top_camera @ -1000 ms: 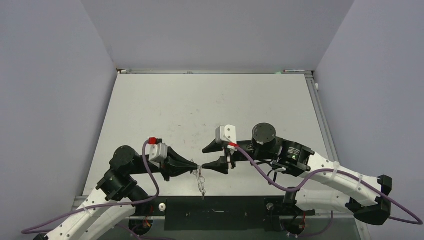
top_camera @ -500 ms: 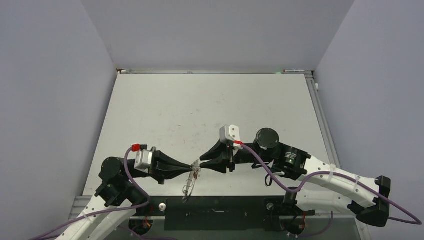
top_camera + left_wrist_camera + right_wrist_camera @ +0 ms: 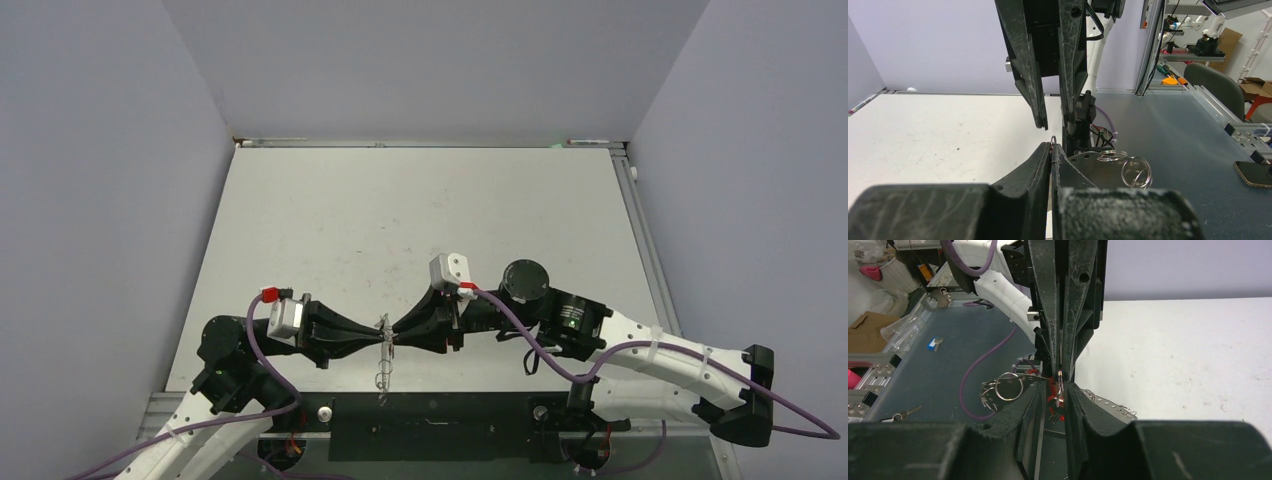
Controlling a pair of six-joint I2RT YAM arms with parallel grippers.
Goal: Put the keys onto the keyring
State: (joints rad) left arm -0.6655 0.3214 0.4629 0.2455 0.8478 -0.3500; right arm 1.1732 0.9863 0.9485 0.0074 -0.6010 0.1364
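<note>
My left gripper [image 3: 382, 338] is shut on a thin wire loop [image 3: 1053, 140] of the keyring [image 3: 1096, 170], a flat pale plate with small holes and wire loops [image 3: 1136, 172] on its rim. In the top view the keyring [image 3: 382, 366] hangs edge-on below the fingertips, near the table's front edge. My right gripper [image 3: 397, 333] meets the left one tip to tip. Its fingers [image 3: 1040, 402] stand slightly apart around a metal loop and a red-tagged key [image 3: 1053, 393]. I see a gap beside the key and cannot tell whether the pads touch it. A plain dark grey key is not in view.
The white table [image 3: 420, 220] stretches away behind both arms. The dark bench [image 3: 948, 370] in front carries a purple cable [image 3: 988, 365], a blue-tagged key [image 3: 934, 343] and another small key [image 3: 903, 413]. A phone [image 3: 1253, 173] lies at the bench's edge.
The right jaws have narrowed from wide open and moved left onto the left gripper's tip. The left arm pulled back left. The keyring swung and now hangs straight down.
</note>
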